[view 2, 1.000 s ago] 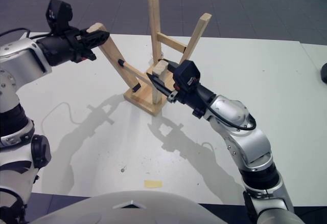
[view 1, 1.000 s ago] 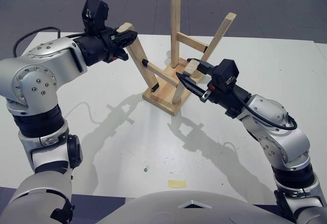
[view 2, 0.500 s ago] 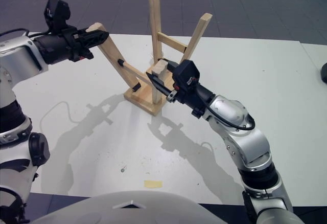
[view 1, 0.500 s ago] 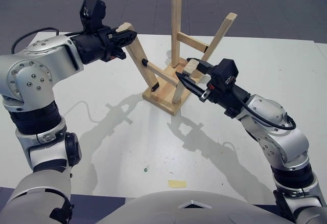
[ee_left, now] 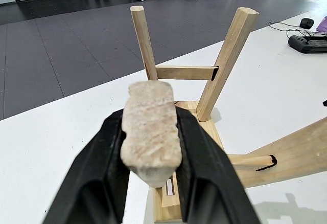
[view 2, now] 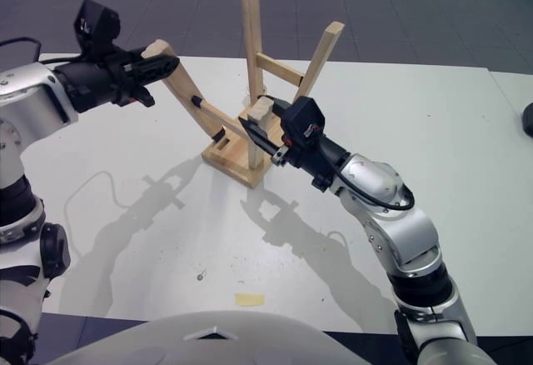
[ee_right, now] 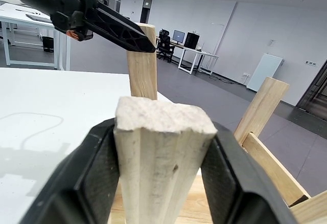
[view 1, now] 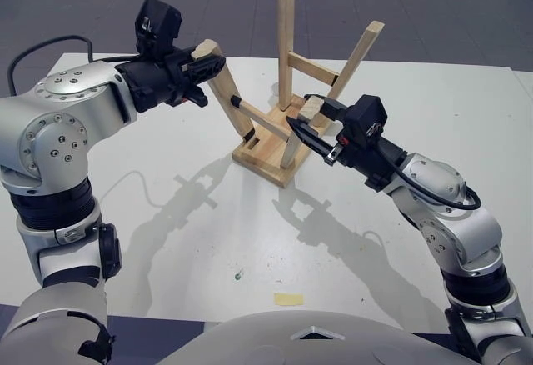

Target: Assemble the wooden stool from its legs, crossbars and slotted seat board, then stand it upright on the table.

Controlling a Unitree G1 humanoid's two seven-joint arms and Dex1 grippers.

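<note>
Stool (view 1: 286, 82) legs-up — yellow scrap (view 1: 289, 299) well apart

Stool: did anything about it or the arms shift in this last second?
The left tool, shut on a leg, shifted slightly toward the stool, and that leg's lower end seems to have edged outward on the seat board. The right tool stays shut on a second leg. The board and far legs kept still.

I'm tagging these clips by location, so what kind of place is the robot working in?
Probably an open-plan office or lab: the white table stands on a dark tiled floor, and farther off there are desks with office chairs and a monitor against white walls.
</note>
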